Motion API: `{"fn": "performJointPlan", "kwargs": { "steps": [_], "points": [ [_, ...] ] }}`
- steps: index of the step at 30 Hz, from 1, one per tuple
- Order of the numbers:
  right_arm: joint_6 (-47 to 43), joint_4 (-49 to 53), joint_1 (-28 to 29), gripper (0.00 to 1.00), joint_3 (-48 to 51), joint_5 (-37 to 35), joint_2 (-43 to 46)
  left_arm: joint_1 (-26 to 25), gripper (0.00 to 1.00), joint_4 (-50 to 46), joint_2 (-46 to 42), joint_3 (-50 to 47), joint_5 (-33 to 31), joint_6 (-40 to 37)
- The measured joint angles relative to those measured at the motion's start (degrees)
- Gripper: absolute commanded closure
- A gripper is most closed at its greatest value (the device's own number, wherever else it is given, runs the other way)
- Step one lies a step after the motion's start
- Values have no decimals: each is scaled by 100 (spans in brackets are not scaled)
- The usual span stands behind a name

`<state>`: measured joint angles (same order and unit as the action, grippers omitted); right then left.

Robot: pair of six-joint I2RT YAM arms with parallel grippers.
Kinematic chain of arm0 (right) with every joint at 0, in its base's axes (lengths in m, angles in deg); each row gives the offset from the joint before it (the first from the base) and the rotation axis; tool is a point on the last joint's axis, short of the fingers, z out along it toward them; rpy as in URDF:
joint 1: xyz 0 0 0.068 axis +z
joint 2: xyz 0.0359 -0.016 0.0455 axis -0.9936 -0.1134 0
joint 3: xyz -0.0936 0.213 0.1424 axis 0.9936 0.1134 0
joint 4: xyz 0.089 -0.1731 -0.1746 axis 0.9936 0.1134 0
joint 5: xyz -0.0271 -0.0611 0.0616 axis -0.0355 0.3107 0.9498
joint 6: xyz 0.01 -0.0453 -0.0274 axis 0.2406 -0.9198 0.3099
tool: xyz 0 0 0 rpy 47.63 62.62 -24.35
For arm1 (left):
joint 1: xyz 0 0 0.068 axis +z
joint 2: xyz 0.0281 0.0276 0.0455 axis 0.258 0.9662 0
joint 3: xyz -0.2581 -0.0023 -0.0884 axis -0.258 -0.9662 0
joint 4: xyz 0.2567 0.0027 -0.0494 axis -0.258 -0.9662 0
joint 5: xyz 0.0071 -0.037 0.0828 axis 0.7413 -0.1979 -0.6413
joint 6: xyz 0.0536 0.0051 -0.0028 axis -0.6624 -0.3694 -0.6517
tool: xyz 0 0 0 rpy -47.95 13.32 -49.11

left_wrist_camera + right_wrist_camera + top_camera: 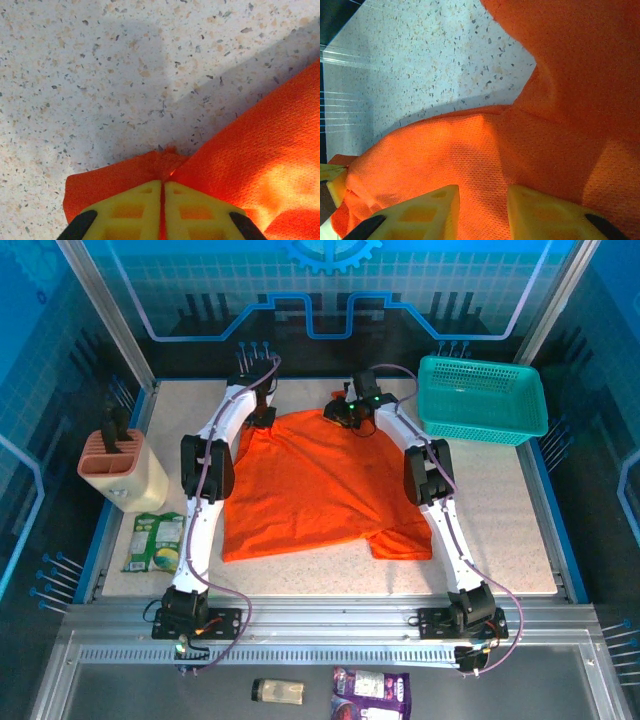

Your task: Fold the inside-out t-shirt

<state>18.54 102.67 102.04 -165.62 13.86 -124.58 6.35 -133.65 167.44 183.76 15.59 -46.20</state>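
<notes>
Speckled table (500,530), walled in blue panels. Shirt (310,490) lies mid-table, spread mostly flat, its near hem toward the arm bases and one sleeve sticking out at the near right. Green packet (155,540) sits off the near left corner, clear of the cloth. Behind it stands a beige holder (125,475) with dark handles (113,430) in its slots. Shirt is judged light, limp, thin mesh knit: it will sag and crease rather than slip, and is best taken by edges or corners, two points at once. At the far edge, left claw (163,186) is pressed closed on a pinch of the hem. Right claw (482,195) is part closed, a thicker bunch filling its gap, apparently gripped and still down at the table. Far right, teal basket (483,426) stands apart from the shirt and looks empty.
</notes>
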Motion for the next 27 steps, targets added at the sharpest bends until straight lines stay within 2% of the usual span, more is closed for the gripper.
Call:
{"fn": "performJointPlan", "kwargs": {
  "steps": [2, 7, 13, 17, 23, 27],
  "points": [
    [0, 17, 0, 68, -9, -20, 0, 11, 100, 4, 0, 4, -20, 17],
    [0, 192, -35, 68, -59, -138, 0, 109, 100, 11, 0, 4, -11, 105],
    [0, 361, -155, 69, -105, -214, 0, 505, 100, 4, -35, 68, 262, 481],
    [0, 402, -251, 69, -105, -212, 0, 968, 100, 39, -234, 52, 986, 1067],
    [-4, 402, -313, 69, -105, -208, 0, 1869, 100, 1036, -1032, -925, 2815, 2455],
    [-4, 400, -313, 69, -105, -203, 0, 2033, 100, 1735, -1161, -1257, 3628, 3154]
  ]
}}
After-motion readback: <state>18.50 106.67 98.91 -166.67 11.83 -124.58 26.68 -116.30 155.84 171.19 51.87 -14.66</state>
